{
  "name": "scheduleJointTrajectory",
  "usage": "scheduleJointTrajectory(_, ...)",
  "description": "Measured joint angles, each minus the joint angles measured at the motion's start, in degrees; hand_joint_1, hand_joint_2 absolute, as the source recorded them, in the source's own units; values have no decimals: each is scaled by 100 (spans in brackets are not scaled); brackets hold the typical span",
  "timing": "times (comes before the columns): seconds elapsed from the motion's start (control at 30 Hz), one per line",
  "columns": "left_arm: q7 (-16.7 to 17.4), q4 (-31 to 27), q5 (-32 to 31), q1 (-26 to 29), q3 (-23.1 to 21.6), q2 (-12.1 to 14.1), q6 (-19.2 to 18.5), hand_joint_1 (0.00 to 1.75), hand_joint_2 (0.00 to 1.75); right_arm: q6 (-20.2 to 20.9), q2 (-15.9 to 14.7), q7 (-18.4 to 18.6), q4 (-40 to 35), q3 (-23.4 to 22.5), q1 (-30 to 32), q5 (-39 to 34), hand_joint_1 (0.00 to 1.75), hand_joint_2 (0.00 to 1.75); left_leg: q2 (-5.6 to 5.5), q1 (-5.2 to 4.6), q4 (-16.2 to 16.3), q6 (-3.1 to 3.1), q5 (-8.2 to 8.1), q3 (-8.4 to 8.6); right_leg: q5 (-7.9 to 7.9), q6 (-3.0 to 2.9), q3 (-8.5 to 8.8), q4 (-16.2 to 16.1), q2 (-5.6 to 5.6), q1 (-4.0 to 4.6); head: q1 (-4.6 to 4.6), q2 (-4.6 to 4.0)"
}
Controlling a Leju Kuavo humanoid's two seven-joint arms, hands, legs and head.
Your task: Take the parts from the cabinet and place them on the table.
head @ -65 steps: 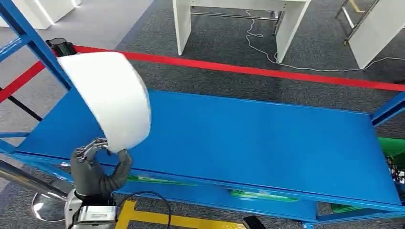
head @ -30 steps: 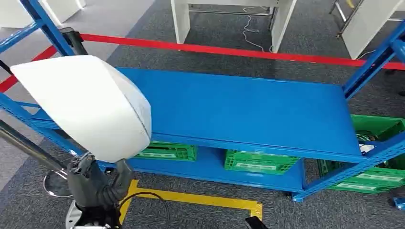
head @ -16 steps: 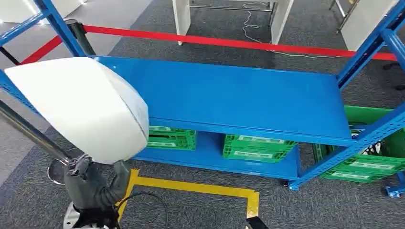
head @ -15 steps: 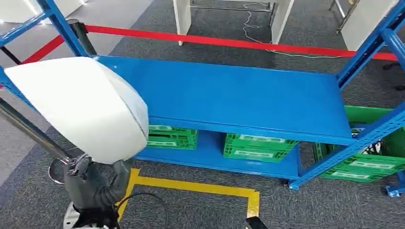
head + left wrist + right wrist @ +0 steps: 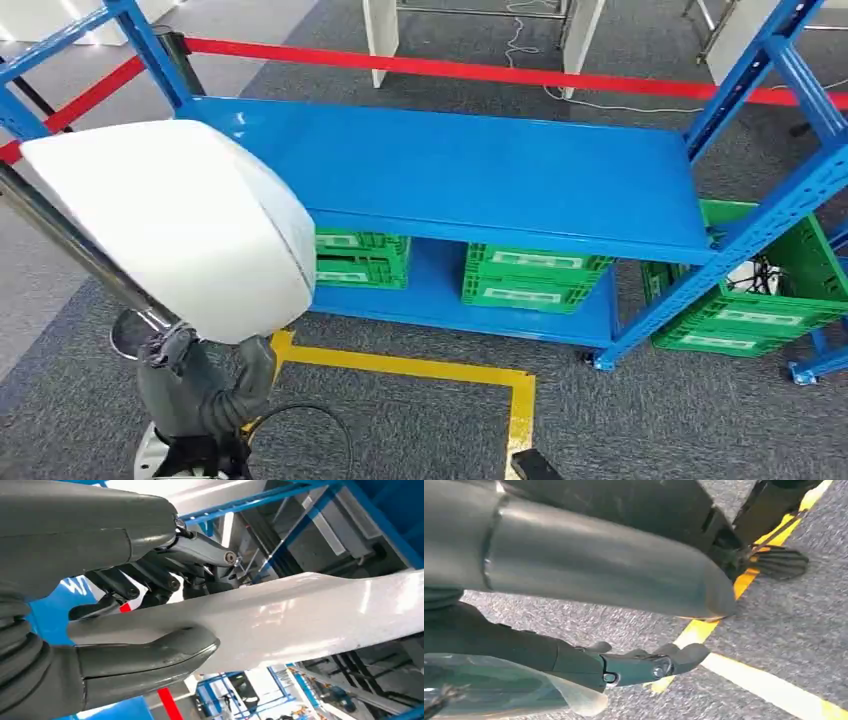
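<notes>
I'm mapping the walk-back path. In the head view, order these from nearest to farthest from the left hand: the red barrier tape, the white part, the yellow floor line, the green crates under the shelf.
1. white part, gripped in the left hand
2. yellow floor line, just to its right
3. green crates, under the blue shelf
4. red barrier tape, behind the shelf
</notes>
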Motion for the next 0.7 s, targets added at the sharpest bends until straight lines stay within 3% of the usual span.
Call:
scheduleJointTrajectory(0.03,4,0,38,-1,0,11,-11,175,175,9,2,29,2,0,12,35,0,0,-19,11,19,-30,-43,-44,61,-78,-47,-24,-39,-40,0,0)
scheduleJointTrajectory(0.1,26,0,123,-1,-2,26,-24,175,175,15,2,90,2,0,8,114,0,0,-29,33,424,-97,-620,-155,145,-181,-146,-23,-96,-32,-59,0)
scheduleJointTrajectory(0.17,28,0,140,-1,0,50,-22,175,175,35,2,116,0,2,-4,116,0,0,-30,43,1289,-146,-1177,-331,232,-201,-243,-20,-149,-19,-61,0)
scheduleJointTrajectory(0.2,28,0,140,2,0,61,-17,175,175,37,2,121,0,2,-3,116,0,0,-29,46,1654,-156,-1248,-382,270,-197,-281,-14,-196,-14,-57,0)
scheduleJointTrajectory(0.23,28,0,140,4,-2,66,-15,175,175,39,2,123,2,2,-1,116,0,0,-29,48,1781,-153,-1158,-351,308,-188,-286,-3,-251,-7,-59,0)
scheduleJointTrajectory(0.27,31,0,140,5,0,72,-13,175,175,42,2,127,0,2,-6,118,0,0,-28,47,1667,-139,-975,-202,339,-185,-343,9,-306,1,-61,0)
scheduleJointTrajectory(0.33,28,0,173,4,-2,81,-11,175,175,70,2,140,0,2,-16,149,0,0,55,36,781,-63,-655,380,377,-173,-406,25,-405,17,-61,0)
scheduleJointTrajectory(0.37,28,0,190,-4,-2,83,-9,175,175,76,2,151,0,4,-19,171,0,0,232,-2,243,5,-606,699,391,-163,-418,29,-458,25,-61,0)
scheduleJointTrajectory(0.4,24,-2,230,-14,-2,87,-11,175,175,90,2,164,0,4,-29,184,0,0,352,-58,-11,42,-712,846,414,-129,-445,45,-522,55,-53,0)
scheduleJointTrajectory(0.5,13,-6,245,-3,0,107,-11,175,175,101,4,193,0,9,-51,199,0,0,216,-98,-105,82,-702,802,469,-44,-455,23,-700,32,-57,0)
scheduleJointTrajectory(0.53,13,-17,250,1,0,107,-15,175,175,101,4,197,-2,9,-70,212,0,0,145,-54,-249,112,-689,857,444,-29,-463,30,-721,41,-55,0)
scheduleJointTrajectory(0.57,11,-22,252,7,-2,103,-17,175,175,105,2,197,-4,11,-90,217,0,0,101,-25,-313,129,-668,865,310,15,-559,122,-403,14,-42,0)
scheduleJointTrajectory(0.6,11,-28,256,-5,-2,103,-24,175,175,105,2,195,-4,11,-91,217,0,0,45,-14,-321,157,-649,831,83,26,-683,436,-188,11,-37,0)
scheduleJointTrajectory(0.67,39,-28,228,4,-2,98,-39,175,175,103,2,195,-2,11,-73,214,0,0,-62,-19,-285,185,-630,770,-321,55,-1096,1396,-51,2,-26,0)
scheduleJointTrajectory(0.7,50,-28,215,8,-2,98,-39,175,175,103,2,195,-2,11,-47,214,0,0,-126,-24,-253,185,-630,743,-420,65,-1266,1764,-32,3,-22,0)
